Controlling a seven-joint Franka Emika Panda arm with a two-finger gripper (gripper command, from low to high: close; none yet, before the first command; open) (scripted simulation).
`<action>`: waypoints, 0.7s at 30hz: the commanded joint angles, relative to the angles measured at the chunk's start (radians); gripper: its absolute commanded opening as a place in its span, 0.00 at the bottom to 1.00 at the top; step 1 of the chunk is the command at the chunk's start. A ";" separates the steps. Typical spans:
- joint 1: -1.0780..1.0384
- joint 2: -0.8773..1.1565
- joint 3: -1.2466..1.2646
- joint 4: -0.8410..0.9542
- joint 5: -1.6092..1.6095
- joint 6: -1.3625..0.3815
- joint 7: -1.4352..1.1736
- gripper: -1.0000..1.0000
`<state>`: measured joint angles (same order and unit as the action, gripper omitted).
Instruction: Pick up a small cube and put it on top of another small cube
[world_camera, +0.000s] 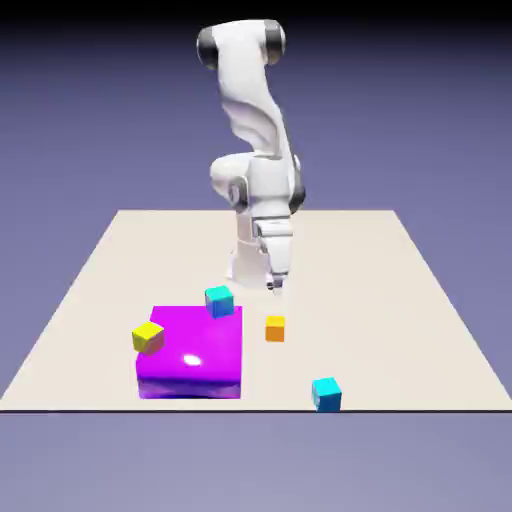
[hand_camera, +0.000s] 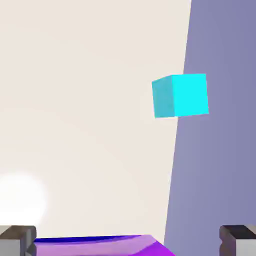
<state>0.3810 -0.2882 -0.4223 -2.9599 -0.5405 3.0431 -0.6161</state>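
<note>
In the exterior view, I have the orange cube (world_camera: 275, 329) inside the tabletop's (world_camera: 380, 300) near edge, the gripper (world_camera: 277, 294) near it. In the hand view, my jaws stand wide and empty; I should centre, square up, then lower straight
</note>
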 joint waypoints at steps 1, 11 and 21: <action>0.012 0.009 -0.014 -0.005 -0.017 0.000 -0.044 0.50; 0.130 0.099 -0.149 -0.053 -0.191 0.002 -0.478 0.50; 0.231 0.176 -0.265 -0.094 -0.338 0.004 -0.850 0.50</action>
<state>0.6120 -0.1117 -0.6868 -3.0537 -0.8789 3.0469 -1.4661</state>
